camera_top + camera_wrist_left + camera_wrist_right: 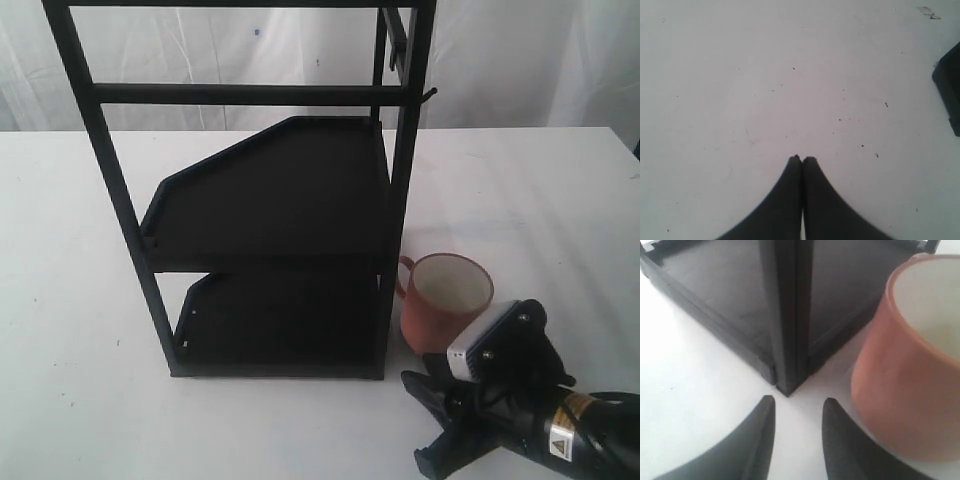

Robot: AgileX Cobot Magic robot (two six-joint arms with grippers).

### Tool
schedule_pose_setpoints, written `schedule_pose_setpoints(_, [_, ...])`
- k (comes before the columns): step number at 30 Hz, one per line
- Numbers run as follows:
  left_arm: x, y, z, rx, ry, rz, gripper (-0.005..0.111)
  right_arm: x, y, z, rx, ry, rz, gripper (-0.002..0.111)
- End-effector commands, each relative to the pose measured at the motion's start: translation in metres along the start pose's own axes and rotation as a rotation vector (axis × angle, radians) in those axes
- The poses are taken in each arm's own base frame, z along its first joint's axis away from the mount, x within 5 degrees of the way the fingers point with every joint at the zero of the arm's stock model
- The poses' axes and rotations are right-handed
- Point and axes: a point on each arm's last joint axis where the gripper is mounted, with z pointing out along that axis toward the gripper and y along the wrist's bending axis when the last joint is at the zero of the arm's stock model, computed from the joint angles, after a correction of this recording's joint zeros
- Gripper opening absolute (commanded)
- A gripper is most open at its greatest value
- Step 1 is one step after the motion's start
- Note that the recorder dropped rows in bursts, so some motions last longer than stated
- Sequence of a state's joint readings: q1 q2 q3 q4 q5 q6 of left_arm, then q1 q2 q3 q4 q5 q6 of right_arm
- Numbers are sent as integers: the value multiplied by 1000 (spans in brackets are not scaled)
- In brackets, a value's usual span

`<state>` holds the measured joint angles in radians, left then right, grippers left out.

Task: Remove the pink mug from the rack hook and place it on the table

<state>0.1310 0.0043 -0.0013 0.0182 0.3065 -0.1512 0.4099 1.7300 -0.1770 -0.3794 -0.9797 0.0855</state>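
Observation:
The pink mug (445,305) stands upright on the white table (530,200), mouth up, handle toward the rack's (270,190) front right post. The rack hook (428,96) high on that post is bare. My right gripper (415,420) lies low in front of the mug, open, with nothing between its fingers. In the right wrist view the gripper (797,407) points at the rack's bottom corner (785,315), and the mug (905,370) stands just beside one finger. My left gripper (802,159) is shut and empty over bare table (790,75); the exterior view does not show it.
The rack's two black tray shelves fill the middle of the exterior view. A dark corner of the rack (947,95) shows at the edge of the left wrist view. White curtain hangs behind the table.

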Motion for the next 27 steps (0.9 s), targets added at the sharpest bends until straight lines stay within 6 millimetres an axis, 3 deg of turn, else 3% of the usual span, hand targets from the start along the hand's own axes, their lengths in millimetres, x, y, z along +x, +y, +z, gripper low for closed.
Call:
schedule_pose_setpoints(1, [3, 0, 0, 5, 25, -4, 0, -3, 9, -18, -35, -37, 56, 31])
schedule_pose_setpoints(7, [3, 0, 0, 5, 25, -4, 0, -9, 20, -50, -50, -130, 205, 30])
schedule_pose_setpoints(9, [3, 0, 0, 5, 25, -4, 0, -12, 20, -58, -34, -152, 316, 23])
schedule_pose_setpoints(12, [3, 0, 0, 5, 25, -4, 0, -17, 18, -66, -1, -172, 407, 3])
schedule_pose_setpoints(14, [3, 0, 0, 5, 25, -4, 0, -24, 14, -72, 43, -212, 425, 0])
schedule_pose_setpoints(17, [3, 0, 0, 5, 25, -4, 0, -42, 0, -77, 158, -264, 559, 0])
schedule_pose_setpoints(19, [3, 0, 0, 5, 25, -4, 0, -56, -11, -78, 255, -239, 533, 0])
schedule_pose_setpoints(23, [3, 0, 0, 5, 25, -4, 0, -99, -41, -78, 411, 34, 406, 0])
schedule_pose_setpoints(27, [3, 0, 0, 5, 25, -4, 0, -125, -75, -85, 528, 240, 439, 0])
